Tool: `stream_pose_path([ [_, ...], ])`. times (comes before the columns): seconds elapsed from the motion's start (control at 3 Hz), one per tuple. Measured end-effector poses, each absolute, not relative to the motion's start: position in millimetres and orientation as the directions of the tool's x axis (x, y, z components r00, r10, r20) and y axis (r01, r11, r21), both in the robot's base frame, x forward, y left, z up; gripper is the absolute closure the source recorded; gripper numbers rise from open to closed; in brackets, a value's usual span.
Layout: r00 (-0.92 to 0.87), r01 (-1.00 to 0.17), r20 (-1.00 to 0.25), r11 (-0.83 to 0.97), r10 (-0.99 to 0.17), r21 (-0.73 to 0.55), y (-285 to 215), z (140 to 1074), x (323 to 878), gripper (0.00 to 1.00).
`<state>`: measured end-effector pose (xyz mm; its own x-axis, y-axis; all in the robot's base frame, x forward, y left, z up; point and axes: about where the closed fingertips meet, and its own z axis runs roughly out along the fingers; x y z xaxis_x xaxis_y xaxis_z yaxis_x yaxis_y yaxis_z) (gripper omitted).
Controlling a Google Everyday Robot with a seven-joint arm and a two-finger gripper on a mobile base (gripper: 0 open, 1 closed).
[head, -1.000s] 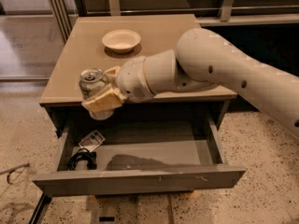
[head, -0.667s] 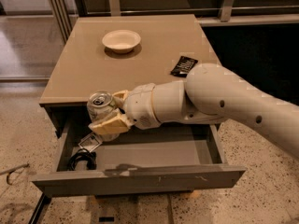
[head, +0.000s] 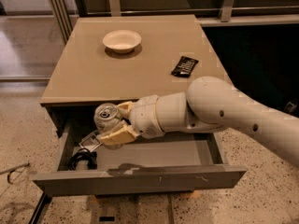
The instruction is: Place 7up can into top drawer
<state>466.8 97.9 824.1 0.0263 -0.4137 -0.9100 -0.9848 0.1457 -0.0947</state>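
My gripper (head: 114, 122) is shut on the 7up can (head: 105, 115), a silver-white can with its pull-tab top facing up. It holds the can upright just inside the open top drawer (head: 140, 178), over the left part, below the front edge of the tan cabinet top (head: 93, 73). One tan finger (head: 117, 134) lies along the near side of the can, the other at its far side. The can's middle is hidden behind the finger. The white arm reaches in from the right.
A white bowl (head: 122, 40) and a black packet (head: 184, 66) lie on the cabinet top. In the drawer's left corner lie a black cable-like object (head: 83, 158) and a small flat packet (head: 90, 141). Speckled floor surrounds the cabinet.
The gripper with the can has moved down from the level of the cabinet top's edge into the open drawer and slightly to the right. The arm has lowered, uncovering the black packet.
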Motion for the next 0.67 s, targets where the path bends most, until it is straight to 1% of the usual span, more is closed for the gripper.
stream_pose_path([
  [0.33, 0.084, -0.989, -0.928, 0.079, -0.364, -0.121, 57.3, 743.6, 472.2, 1.00],
  [0.67, 0.086, -0.990, -0.930, 0.075, -0.359, -0.121, 57.6, 740.1, 472.1, 1.00],
])
